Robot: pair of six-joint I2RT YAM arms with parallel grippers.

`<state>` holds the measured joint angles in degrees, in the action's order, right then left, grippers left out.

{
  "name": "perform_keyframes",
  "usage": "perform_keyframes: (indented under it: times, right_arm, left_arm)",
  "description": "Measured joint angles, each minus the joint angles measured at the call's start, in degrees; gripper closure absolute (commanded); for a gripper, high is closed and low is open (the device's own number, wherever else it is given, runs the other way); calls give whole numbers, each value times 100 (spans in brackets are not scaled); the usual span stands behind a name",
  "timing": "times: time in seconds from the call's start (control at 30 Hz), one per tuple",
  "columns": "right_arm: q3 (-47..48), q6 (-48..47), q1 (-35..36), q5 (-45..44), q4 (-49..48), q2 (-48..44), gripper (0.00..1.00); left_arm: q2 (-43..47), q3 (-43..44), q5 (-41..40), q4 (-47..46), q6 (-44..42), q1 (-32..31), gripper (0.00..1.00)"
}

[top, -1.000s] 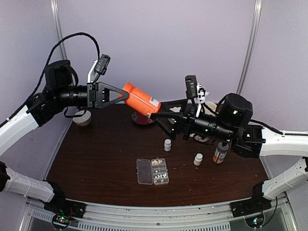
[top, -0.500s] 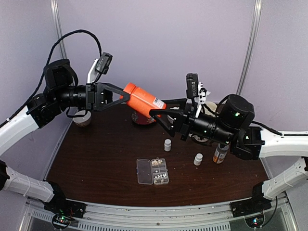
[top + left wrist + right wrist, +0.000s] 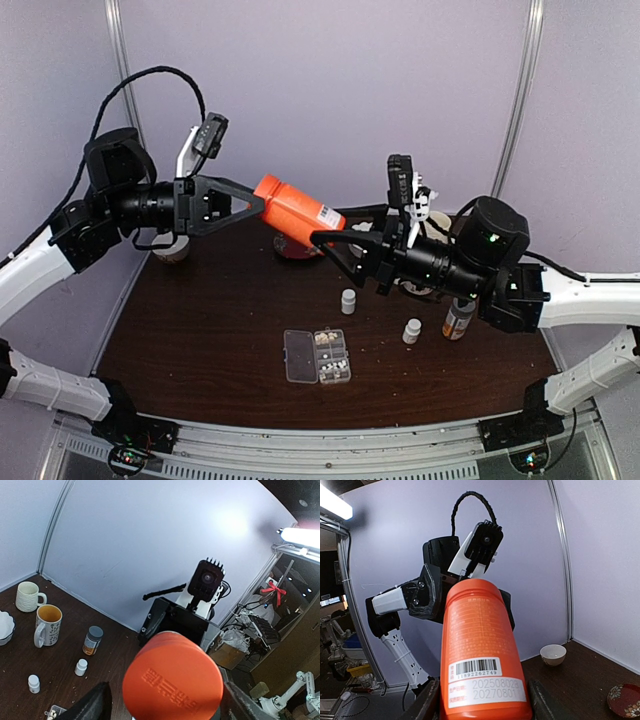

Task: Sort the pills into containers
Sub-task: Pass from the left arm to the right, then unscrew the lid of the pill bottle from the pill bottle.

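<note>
The big dark surface (image 3: 200, 330) lies under your two arms, and both arms are up in the air over it. Your left claw (image 3: 257, 205) is open around the cap end of the orange bottle (image 3: 295, 210), and you can see a gap beside the cap. Your right claw (image 3: 325, 228) is closed on the other end of that bottle and holds it up, tipped, over the back of the surface. The clear pill box (image 3: 313, 357) lies flat near the front middle, well away from both claws, with its lid (image 3: 297, 357) open to the left. Its little containers (image 3: 333, 357) are on the right side, and the pills (image 3: 324, 339) are tiny pale dots inside some of them. A small white bottle (image 3: 348, 301) stands behind the box
</note>
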<state>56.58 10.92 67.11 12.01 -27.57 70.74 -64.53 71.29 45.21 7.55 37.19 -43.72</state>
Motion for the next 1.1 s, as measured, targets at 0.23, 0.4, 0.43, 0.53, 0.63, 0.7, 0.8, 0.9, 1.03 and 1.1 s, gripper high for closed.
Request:
perform_keyframes:
  times: [0.23, 0.4, 0.43, 0.53, 0.63, 0.7, 0.8, 0.9, 1.03, 1.1]
  right_arm:
    - [0, -9, 2, 79, 15, -2, 75]
    - [0, -28, 2, 157, 151, 0, 76]
    - [0, -39, 0, 170, 170, 0, 76]
    - [7, -76, 0, 181, 315, 0, 77]
    - [9, -173, -13, 160, 472, 0, 77]
    - [24, -313, -26, 140, 562, 0, 77]
    - [63, -752, -26, 81, 750, -2, 78]
    - [59, -1563, -26, -24, 859, -22, 78]
    - [9, -2758, -17, -190, 885, -55, 80]
    - [-24, -3375, 9, -337, 852, -57, 82]
  left_arm:
    - [157, -122, -66, 7, 9, 0, 24]
    - [157, -120, -133, 50, 22, 0, 32]
    - [153, -120, -153, 72, 24, 0, 37]
    - [120, -114, -186, 168, 20, 0, 48]
    - [68, -81, -212, 302, 33, -4, 57]
    - [37, -44, -251, 409, 35, -4, 62]
    - [22, -4, -310, 595, 52, -4, 71]
    - [-24, 52, -374, 778, 120, -4, 76]
    - [-50, 55, -442, 929, 313, -7, 79]
    - [-72, 55, -501, 975, 448, -13, 80]
